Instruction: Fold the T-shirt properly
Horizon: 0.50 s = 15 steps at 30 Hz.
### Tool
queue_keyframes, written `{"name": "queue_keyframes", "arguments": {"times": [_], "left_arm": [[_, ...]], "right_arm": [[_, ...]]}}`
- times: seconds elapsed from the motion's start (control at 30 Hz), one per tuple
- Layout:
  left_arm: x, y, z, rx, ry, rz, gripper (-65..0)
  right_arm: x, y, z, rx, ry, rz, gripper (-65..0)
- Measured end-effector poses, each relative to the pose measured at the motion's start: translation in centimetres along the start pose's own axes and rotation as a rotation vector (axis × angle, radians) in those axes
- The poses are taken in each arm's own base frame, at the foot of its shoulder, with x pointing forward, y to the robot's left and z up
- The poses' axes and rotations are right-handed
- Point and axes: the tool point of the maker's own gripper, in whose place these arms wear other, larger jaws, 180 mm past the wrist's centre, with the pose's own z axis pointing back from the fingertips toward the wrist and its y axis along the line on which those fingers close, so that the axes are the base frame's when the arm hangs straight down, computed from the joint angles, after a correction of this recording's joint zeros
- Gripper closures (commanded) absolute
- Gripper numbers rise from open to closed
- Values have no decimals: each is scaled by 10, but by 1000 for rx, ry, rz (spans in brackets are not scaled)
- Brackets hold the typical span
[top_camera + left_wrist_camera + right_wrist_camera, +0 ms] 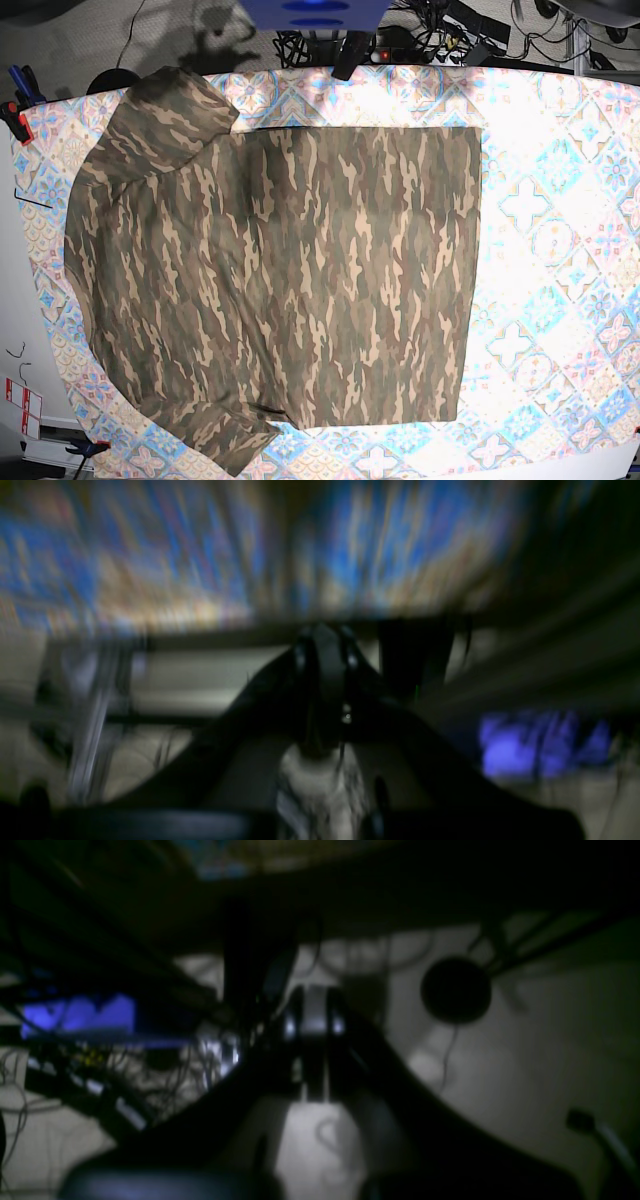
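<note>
T-shirt (290, 290): spread flat on the surface (560, 260), camouflage side up, hem edge toward the right of the base view, both sleeves sticking out at the left, one near the top and one near the bottom.
Tablecloth (570, 330): pastel tiles showing all round the shirt, widest on the right.
Left gripper (322, 680): closed on nothing, up off the surface; its camera view is badly blurred.
Right gripper (312, 1050): closed too, holding nothing, and its view is dark.
Arms: neither appears in the base view, so both look well clear of the cloth.
Step in hand: I'd say no fold has begun yet.
How to do it well: open both grippers before coming down, pinch only the top layer at a sleeve and the matching hem corner, lift together, and lay the edge straight so no wrinkles get trapped.
</note>
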Motion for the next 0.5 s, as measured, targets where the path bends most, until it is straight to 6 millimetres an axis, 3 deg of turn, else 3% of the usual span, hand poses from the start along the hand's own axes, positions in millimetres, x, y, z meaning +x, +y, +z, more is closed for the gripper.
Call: {"name": "queue_keyframes", "arguments": {"times": [0.13,0.27,0.33,0.43,0.5], "left_arm": [[60,-3,16,-18,-198,-2,0],[101,-6,10,-25,-326,7,0],[113,-7,3,-26,-367,8,0],[105,-8,-7,-29,-283,7,0],[111,-9,-15,-32,-255,7,0]], "right_arm": [[27,-7,7,6,-116,19,0],[50,-8,19,18,-193,29,-2],[64,-7,19,26,-243,31,-2],[79,-10,14,42,-260,50,-2],[86,-15,7,40,-229,62,-2]]}}
